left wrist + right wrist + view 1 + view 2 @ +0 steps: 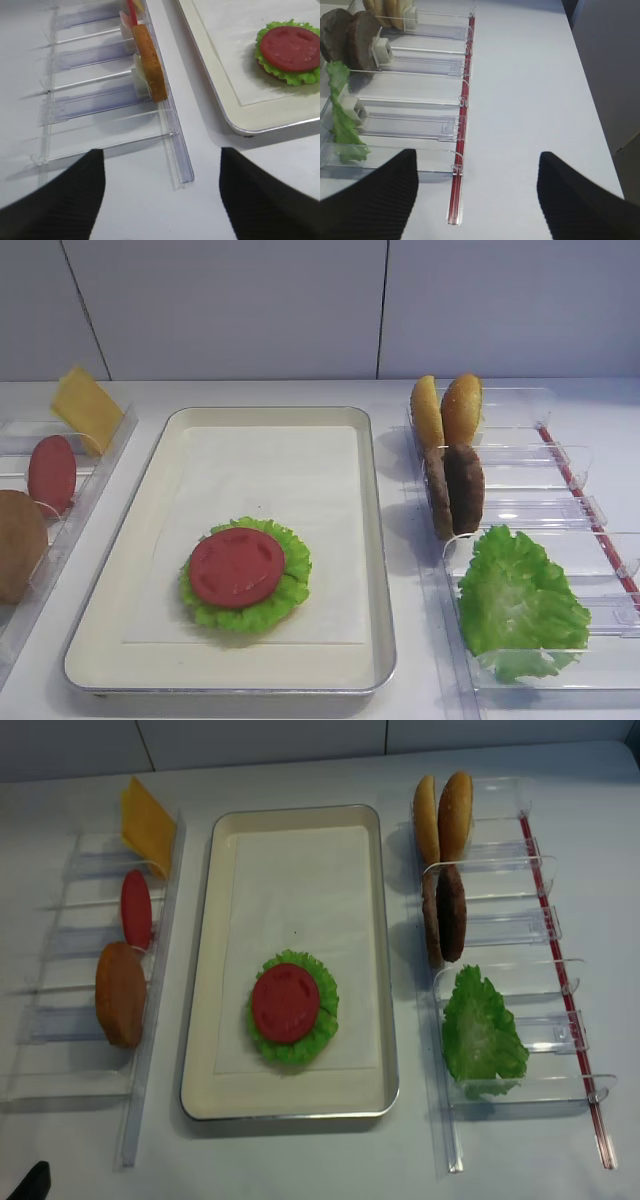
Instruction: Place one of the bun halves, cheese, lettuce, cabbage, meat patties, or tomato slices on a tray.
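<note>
Nearest my left wrist lens are the two dark fingers of the left gripper (162,195), spread wide with nothing between them, hanging over bare white table. Just ahead of those jaws lies the end of the clear left rack (107,100), and a breaded patty (150,62) stands on edge in it, ahead and a touch left, its long axis running away from the jaws. Beyond it I can make out a red edge, probably a tomato slice (mostly hidden here). Ahead and to the right sits the tray (235,107), already holding a lettuce leaf (292,74) with a tomato slice flat on top. On the other side, the right gripper (477,195) is likewise spread and empty; the patties (350,42) stand on edge ahead and far left of its jaws, with buns past them. My judgement: the left arm is nearer a pickable piece, the standing breaded patty, so I'd close across its thin faces, then carry it right to the tray.
</note>
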